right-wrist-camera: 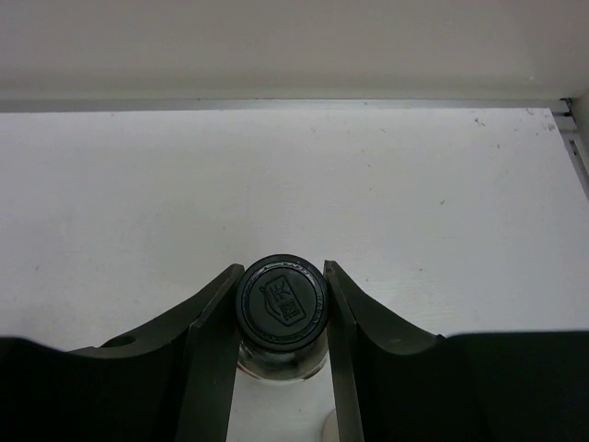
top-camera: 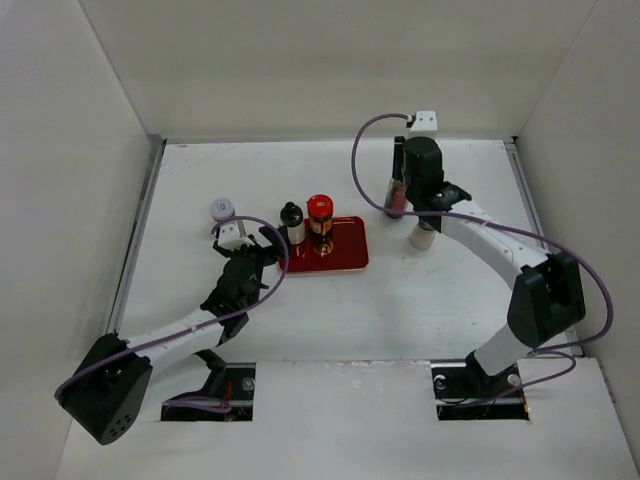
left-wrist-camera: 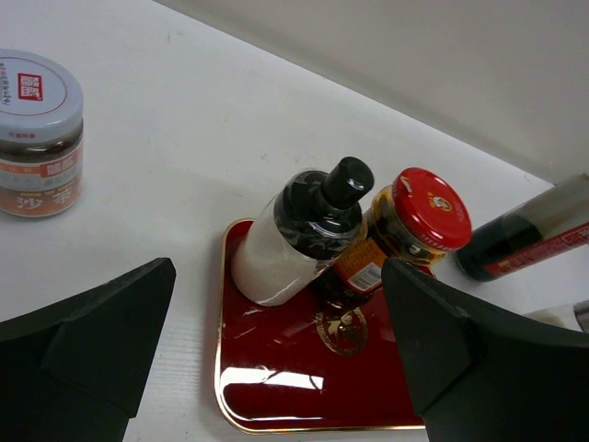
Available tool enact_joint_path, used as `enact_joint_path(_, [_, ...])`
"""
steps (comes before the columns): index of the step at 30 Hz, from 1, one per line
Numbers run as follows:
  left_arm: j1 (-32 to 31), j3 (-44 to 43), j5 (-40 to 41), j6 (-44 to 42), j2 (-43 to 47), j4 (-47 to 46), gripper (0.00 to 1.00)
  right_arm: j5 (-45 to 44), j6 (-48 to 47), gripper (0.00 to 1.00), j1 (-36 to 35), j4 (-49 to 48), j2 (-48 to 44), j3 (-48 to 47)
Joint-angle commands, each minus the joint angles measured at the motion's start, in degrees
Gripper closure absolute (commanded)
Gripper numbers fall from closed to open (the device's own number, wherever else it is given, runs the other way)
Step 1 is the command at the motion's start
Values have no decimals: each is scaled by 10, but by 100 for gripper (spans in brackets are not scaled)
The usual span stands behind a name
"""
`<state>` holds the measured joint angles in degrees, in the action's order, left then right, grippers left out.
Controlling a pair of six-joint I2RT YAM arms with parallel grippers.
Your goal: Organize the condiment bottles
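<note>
Jar (top-camera: 320, 218), white bottle (top-camera: 292, 226) hug far edge of tray (top-camera: 346, 257)

Seen from above, the right arm (top-camera: 478, 230) leaves the tall bottle's reddish body in view and overlaps the short pale jar (top-camera: 424, 238). In the left wrist view the grey-lidded jar (left-wrist-camera: 37, 129) is cut by the left edge, the tall bottle by the right, and a black finger (left-wrist-camera: 460, 368) hides the tray's (left-wrist-camera: 276, 405) near corner. The right wrist view shows little of that bottle beyond its cap (right-wrist-camera: 282, 302).
</note>
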<state>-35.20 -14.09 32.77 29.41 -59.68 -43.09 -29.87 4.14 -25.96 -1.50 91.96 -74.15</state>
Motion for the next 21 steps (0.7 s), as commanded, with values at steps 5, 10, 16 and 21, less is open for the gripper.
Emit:
enact_joint_path(5, [-5, 7, 18, -1, 28, -41, 0, -14, -14, 78, -74, -91, -84, -1])
enact_joint_path(10, [-3, 3, 30, -1, 5, -39, 0, -19, -6, 78, -124, -108, -79, 8])
enact_joint_path(16, [-1, 4, 30, 0, 8, -39, 0, -21, -3, 78, -153, -133, -52, 14])
enact_joint_path(21, [0, 6, 31, 0, 11, -43, 0, -19, -1, 78, -158, -151, -27, 16])
